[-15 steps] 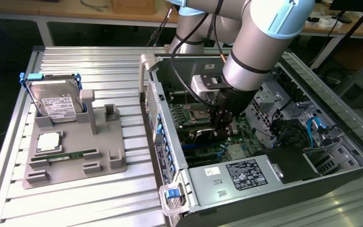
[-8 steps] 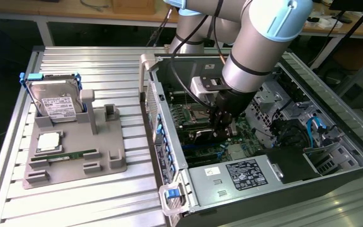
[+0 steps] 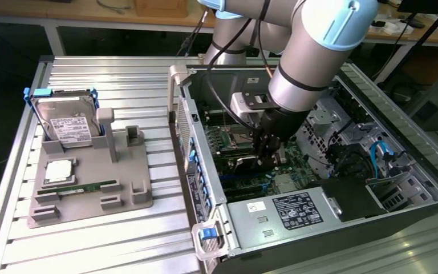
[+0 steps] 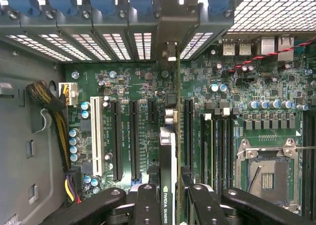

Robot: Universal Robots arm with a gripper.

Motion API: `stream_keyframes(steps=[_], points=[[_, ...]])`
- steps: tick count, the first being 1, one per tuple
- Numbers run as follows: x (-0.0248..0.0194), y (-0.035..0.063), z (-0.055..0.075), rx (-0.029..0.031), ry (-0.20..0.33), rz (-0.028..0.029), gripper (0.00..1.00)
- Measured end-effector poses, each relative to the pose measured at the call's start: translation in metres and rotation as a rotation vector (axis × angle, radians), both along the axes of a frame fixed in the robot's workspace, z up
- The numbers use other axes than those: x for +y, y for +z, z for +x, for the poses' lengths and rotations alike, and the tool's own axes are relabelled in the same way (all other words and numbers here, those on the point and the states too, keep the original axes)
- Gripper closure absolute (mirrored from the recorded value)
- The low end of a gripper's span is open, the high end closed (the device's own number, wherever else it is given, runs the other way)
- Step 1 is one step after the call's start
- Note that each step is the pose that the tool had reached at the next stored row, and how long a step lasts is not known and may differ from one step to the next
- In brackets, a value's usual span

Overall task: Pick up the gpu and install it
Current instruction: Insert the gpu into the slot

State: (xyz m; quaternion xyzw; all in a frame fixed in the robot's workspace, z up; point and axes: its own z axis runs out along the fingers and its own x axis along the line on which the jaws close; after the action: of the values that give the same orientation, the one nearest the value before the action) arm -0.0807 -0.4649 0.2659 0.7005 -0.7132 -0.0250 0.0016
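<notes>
In the wrist view the gpu [image 4: 169, 141] stands on edge between my fingers [image 4: 148, 202], a label reading NVIDIA QUADRO along its upper edge. My gripper [image 4: 170, 195] is shut on it. The card hangs over the green motherboard [image 4: 237, 81], beside a long black slot [image 4: 188, 131], and its metal bracket end [image 4: 170, 22] reaches the slotted rear wall of the case. In the exterior view my gripper [image 3: 268, 149] is down inside the open computer case [image 3: 203, 171], just above the motherboard [image 3: 230, 140]. Whether the card's lower edge touches a slot is hidden.
Further black slots [image 4: 134, 141] and a white one [image 4: 96, 136] lie beside the card. An empty CPU socket [image 4: 266, 170] and a cable bundle [image 4: 54, 111] flank them. Outside the case, a grey fixture [image 3: 89, 200] holds a hard drive [image 3: 67, 123], a CPU [image 3: 59, 171] and a RAM stick [image 3: 89, 186].
</notes>
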Motion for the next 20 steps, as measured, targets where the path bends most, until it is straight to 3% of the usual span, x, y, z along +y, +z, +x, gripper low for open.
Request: stream_keyframes(steps=[3,20], points=[[0.0,0.0002,0.0004,0.0045,0.0,-0.0001,0.73],[-0.0001,-0.0015,-0.0018,0.0036,0.0,0.0,0.73]])
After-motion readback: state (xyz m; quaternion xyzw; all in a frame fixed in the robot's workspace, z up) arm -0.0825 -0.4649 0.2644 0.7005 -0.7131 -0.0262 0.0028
